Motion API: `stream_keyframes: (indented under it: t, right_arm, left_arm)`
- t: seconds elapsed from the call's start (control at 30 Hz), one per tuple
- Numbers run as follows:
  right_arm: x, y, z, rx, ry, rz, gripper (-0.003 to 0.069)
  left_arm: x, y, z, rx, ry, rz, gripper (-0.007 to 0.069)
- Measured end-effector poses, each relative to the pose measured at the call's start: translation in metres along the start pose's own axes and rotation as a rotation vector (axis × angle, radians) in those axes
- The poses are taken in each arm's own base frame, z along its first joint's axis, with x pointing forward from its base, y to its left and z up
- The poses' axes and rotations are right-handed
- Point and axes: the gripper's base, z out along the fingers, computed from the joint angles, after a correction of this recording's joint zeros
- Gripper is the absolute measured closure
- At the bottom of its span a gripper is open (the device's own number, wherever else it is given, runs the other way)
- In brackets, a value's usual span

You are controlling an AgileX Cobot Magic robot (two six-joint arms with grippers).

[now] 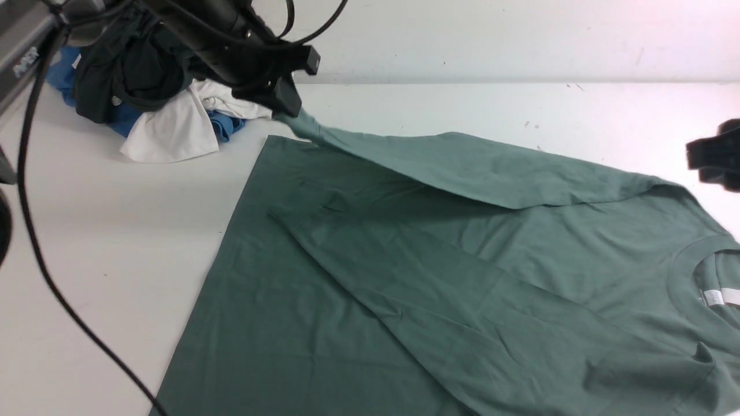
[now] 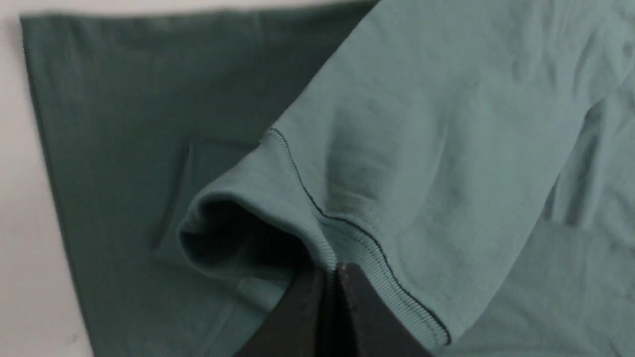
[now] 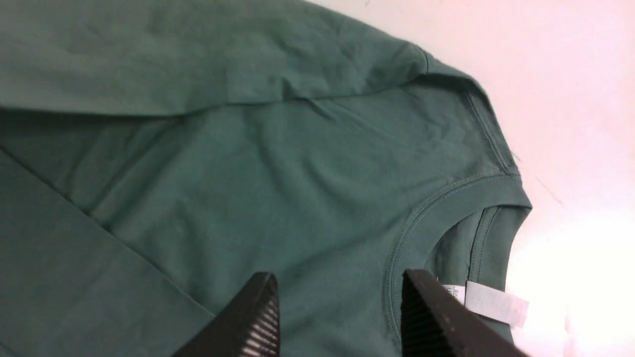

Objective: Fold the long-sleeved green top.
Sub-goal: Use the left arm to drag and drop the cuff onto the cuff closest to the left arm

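Note:
The green long-sleeved top (image 1: 358, 277) lies spread on the white table, its ribbed neck (image 1: 688, 271) and white label (image 1: 720, 297) at the right. One sleeve (image 1: 462, 164) is lifted off the body and stretched toward the back left. My left gripper (image 1: 287, 108) is shut on that sleeve's ribbed cuff (image 2: 377, 277), the cuff's edge pinched between the black fingers (image 2: 357, 317). My right gripper (image 3: 340, 292) hangs open above the chest beside the neck (image 3: 412, 233), with nothing between its fingers; in the front view only its dark body (image 1: 717, 155) shows at the right edge.
A heap of black, white and blue garments (image 1: 156, 98) lies at the back left, just behind my left gripper. A black cable (image 1: 34, 231) hangs down the left side. Bare white table (image 1: 115, 219) runs left of the top and behind it (image 1: 520, 104).

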Motion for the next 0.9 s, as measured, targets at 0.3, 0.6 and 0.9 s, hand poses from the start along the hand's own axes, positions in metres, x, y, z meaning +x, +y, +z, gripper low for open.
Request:
stream_keyframes:
  t: [0.3,0.6,0.9]
  right_arm:
    - [0.013,0.008,-0.061,-0.163,-0.064,-0.016,0.0333]
    - [0.034,0.030,-0.069,-0.267,0.111,-0.171,0.0333]
    - [0.045,0.042,-0.082,-0.380,0.158,-0.257,0.0333]
  left_arm:
    - [0.102,0.005,-0.012,-0.093,0.059,-0.046,0.0622]
    - [0.151,0.023,0.026,-0.118,0.156,0.049,0.0540]
    - [0.141,-0.014,-0.021,-0.070,0.161,0.256,0.0241]
